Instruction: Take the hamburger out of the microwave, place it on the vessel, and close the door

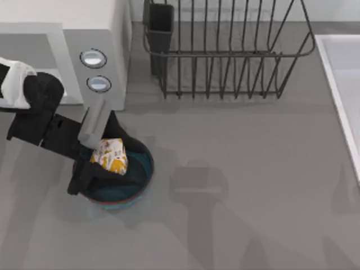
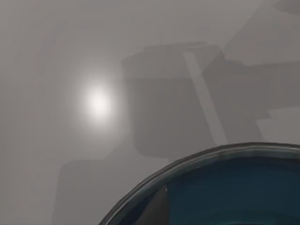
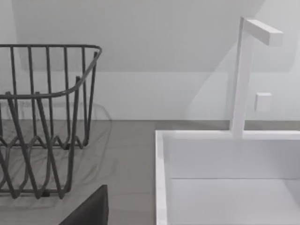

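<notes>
My left gripper (image 1: 107,164) hangs over the vessel (image 1: 147,169), a round blue bowl at the table's front left. It is shut on the hamburger (image 1: 111,154), a white parcel with orange-yellow patches, held tilted just above the bowl's dark inside. In the left wrist view the bowl's rim (image 2: 197,157) curves close below the camera. Behind stands the white microwave (image 1: 95,17) with two round knobs (image 1: 93,58); its cavity (image 1: 34,53) stands open. The door is out of view. A dark part of my right gripper (image 3: 89,211) juts in near the rack and sink.
A black wire dish rack (image 1: 225,50) stands at the back centre, also close in the right wrist view (image 3: 42,117). A white sink (image 1: 343,84) lies along the right edge, with its basin (image 3: 225,178) and faucet (image 3: 243,75). Bare grey table spreads right of the bowl.
</notes>
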Robot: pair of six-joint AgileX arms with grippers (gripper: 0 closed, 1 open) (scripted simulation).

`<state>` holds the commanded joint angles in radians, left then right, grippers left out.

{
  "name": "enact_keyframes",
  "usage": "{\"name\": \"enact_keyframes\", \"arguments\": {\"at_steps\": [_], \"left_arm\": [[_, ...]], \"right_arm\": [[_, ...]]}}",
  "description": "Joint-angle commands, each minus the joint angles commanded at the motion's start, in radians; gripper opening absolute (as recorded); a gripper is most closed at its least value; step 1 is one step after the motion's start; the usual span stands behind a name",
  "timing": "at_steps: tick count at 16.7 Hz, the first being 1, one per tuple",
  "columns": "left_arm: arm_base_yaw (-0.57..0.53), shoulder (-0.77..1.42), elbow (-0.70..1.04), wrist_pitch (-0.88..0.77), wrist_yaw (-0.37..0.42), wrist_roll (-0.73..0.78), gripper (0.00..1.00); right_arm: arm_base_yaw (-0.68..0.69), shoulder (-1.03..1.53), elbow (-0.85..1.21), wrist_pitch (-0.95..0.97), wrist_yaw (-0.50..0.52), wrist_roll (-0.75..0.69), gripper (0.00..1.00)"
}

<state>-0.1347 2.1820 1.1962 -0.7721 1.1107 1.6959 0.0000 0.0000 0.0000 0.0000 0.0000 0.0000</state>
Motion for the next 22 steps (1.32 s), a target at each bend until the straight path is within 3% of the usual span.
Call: {"name": "enact_keyframes", "arguments": {"at_steps": [10, 22], "left_arm": [[0.000, 0.000, 0.000, 0.000, 0.000, 0.000, 0.98], [0.009, -0.064, -0.018, 0.020, -0.013, -0.014, 1.00]], "right_arm": [[0.000, 0.000, 0.000, 0.000, 0.000, 0.000, 1.00], [0.000, 0.000, 0.000, 0.000, 0.000, 0.000, 1.00]]}}
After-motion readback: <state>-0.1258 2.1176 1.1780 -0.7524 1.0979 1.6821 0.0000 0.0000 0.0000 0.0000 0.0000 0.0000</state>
